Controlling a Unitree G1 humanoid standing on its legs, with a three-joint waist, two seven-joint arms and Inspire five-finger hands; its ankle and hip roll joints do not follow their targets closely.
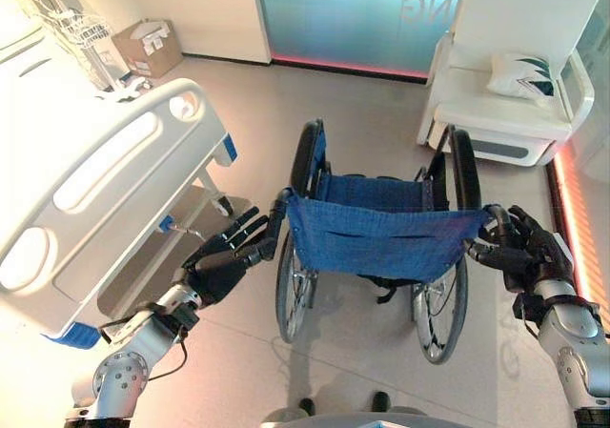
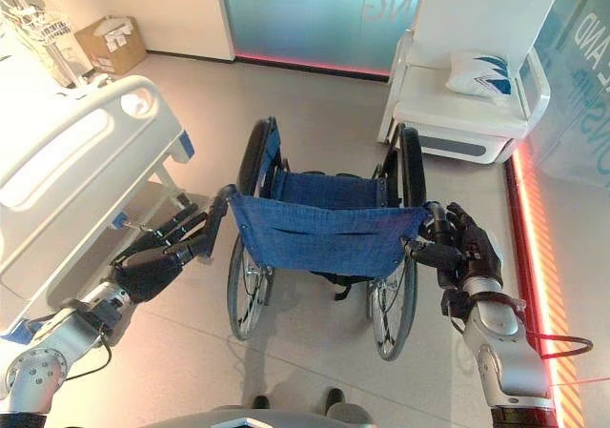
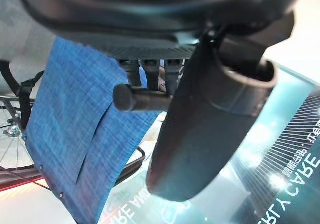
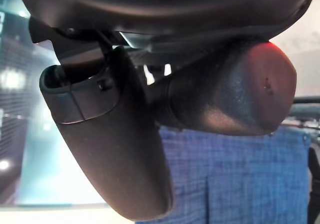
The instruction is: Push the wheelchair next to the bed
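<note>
The wheelchair (image 1: 381, 242) with a blue cloth backrest stands in the middle of the floor, its back toward me. The white hospital bed (image 1: 105, 180) lies to its left, footboard nearest, with a gap between them. My left hand (image 1: 224, 261) reaches to the left push handle (image 3: 135, 98); its fingers are straight and touch the handle, which lies between thumb and fingers. My right hand (image 2: 467, 247) is at the right push handle (image 1: 496, 220), its fingers open beside it.
A white armchair (image 1: 505, 113) with a pillow (image 1: 522, 73) stands at the back right. A cardboard box (image 1: 148, 47) and a wire rack (image 1: 81, 32) are at the back left. A glass partition (image 1: 353, 13) closes the far side.
</note>
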